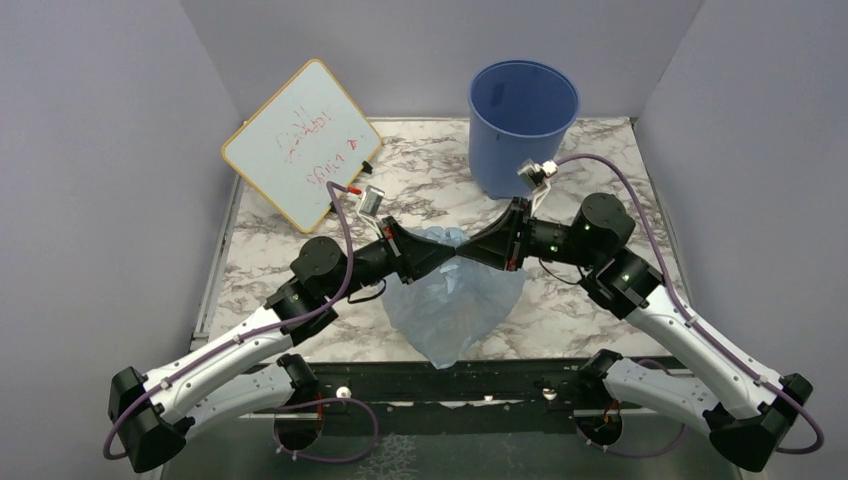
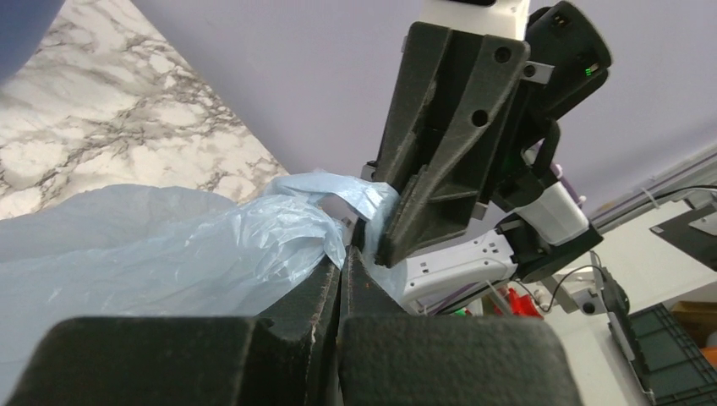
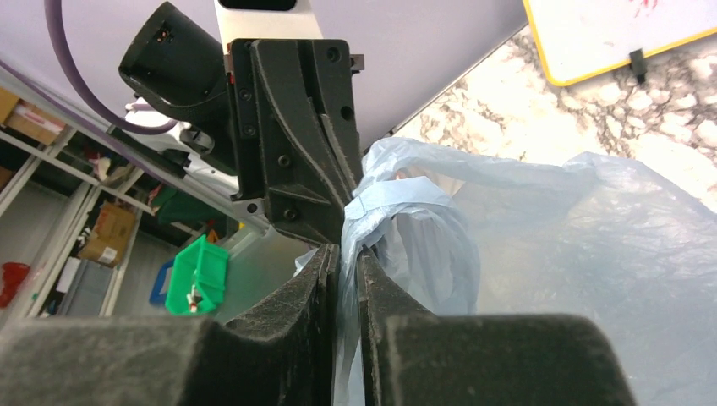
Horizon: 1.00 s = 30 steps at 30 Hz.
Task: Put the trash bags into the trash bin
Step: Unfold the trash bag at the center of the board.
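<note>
While left claw [image 2: 347, 260] and right claw [image 3: 347, 250] both clamp shut on the thin translucent light-blue plastic bag [image 1: 455, 310], opposing pulls may tear it.

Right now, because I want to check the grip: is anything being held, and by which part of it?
The blue bag is held at its bunched top edge. The left pincer and the right pincer both pinch it there, tip to tip.

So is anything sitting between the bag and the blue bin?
No loose object. The trash bag, pinched by the left gripper and right gripper, is over the table; only bare marble and the right arm's own wrist lie toward the trash bin. The whiteboard stands off left.
</note>
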Tool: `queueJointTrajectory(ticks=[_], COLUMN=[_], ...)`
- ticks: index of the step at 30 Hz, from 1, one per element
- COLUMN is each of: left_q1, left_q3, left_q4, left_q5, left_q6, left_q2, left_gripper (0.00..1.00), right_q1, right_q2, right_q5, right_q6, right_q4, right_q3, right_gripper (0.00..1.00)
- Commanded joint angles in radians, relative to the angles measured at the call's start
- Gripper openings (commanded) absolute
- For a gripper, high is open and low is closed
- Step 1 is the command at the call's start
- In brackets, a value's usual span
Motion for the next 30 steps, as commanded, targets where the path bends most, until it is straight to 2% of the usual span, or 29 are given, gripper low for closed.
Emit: queueJointTrajectory(ticks=[1,5,6,8,10,12,14,17,19,30], left_q1=[-0.006,-0.006,-0.006,-0.007,-0.006,-0.006,-0.007,-0.006,-0.006,-0.007], left_q3=[0.009,0.005,0.005,0.009,0.013,0.009,-0.001,-0.009,-0.014,-0.014], left_q4=[0.075,0.075,0.076,0.076,0.076,0.079,0.099,0.101,0.102,0.104], left_q5=[0.011,0.004,-0.004,-0.01,-0.009,-0.024,-0.035,-0.034,-0.029,-0.01], left_q6=[-0.003,-0.003,-0.002,0.001,0.006,0.004,0.007,0.001,-0.012,-0.019], left_q2=[-0.033,-0.036,-0.042,-0.054,-0.054,-0.066,-0.079,-0.074,-0.064,-0.054], left_gripper=[0.0,0.0,0.0,0.0,0.0,0.0,0.0,0.0,0.0,0.0], right_q1=[-0.001,0.0,0.0,0.0,0.0,0.0,0.0,0.0,0.0,0.0], right_q2=[-0.043,-0.055,-0.054,-0.04,-0.033,-0.034,-0.038,-0.055,-0.066,0.003], right_q5=[0.007,0.035,0.042,0.003,-0.104,-0.205,-0.209,-0.193,-0.196,-0.201], right_q6=[-0.048,-0.09,-0.118,-0.167,-0.199,-0.195,-0.19,-0.169,-0.138,-0.029], right_q4=[0.009,-0.057,-0.094,-0.156,-0.166,-0.125,-0.115,-0.063,-0.012,0.072], right_q3=[-0.021,-0.006,0.005,0.033,0.044,0.025,0.019,0.006,-0.014,-0.029], right_gripper=[0.18,0.14,0.1,0.08,0.13,0.23,0.31,0.35,0.44,0.52])
